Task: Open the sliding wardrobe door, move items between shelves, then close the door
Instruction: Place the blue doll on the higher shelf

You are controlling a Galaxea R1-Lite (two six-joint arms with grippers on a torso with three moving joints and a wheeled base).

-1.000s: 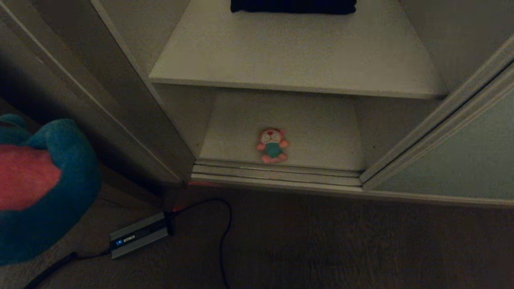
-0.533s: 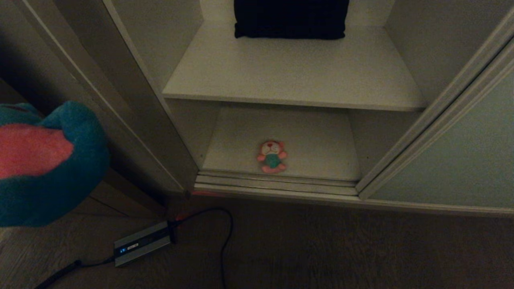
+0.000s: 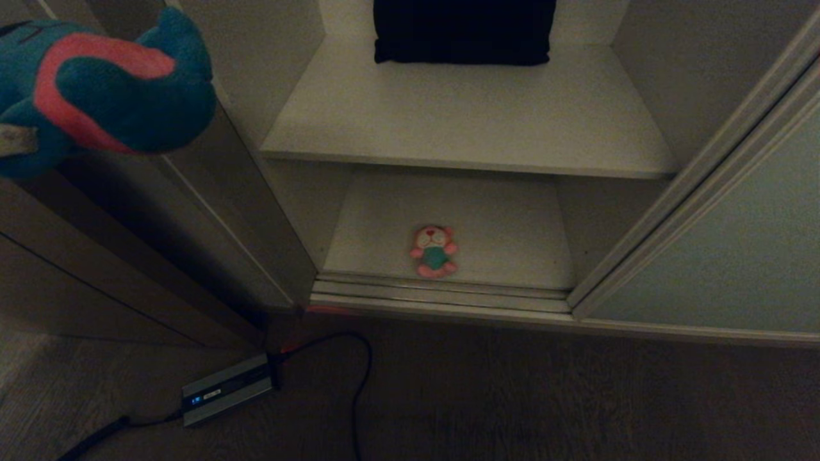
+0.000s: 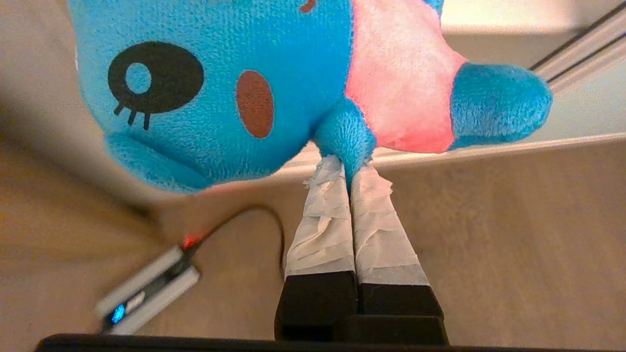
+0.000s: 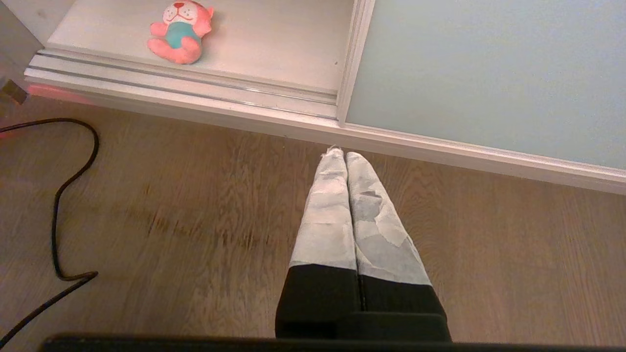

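Two grippers on my feeds. My left gripper (image 4: 348,168) is clamped tight on a limb of the blue toy (image 4: 274,83), its taped fingers (image 4: 323,220) pressed together with only plush between the tips; the toy hangs in the air at the upper left of the head view, in front of the wardrobe's left wall. My right gripper (image 5: 342,159) is pressed together on nothing, over the floor (image 5: 195,220) near the door (image 5: 479,73). I see the pink toy (image 3: 434,251) on the bottom shelf (image 3: 500,211), and a black cushion (image 3: 462,31) on the upper shelf (image 3: 467,115).
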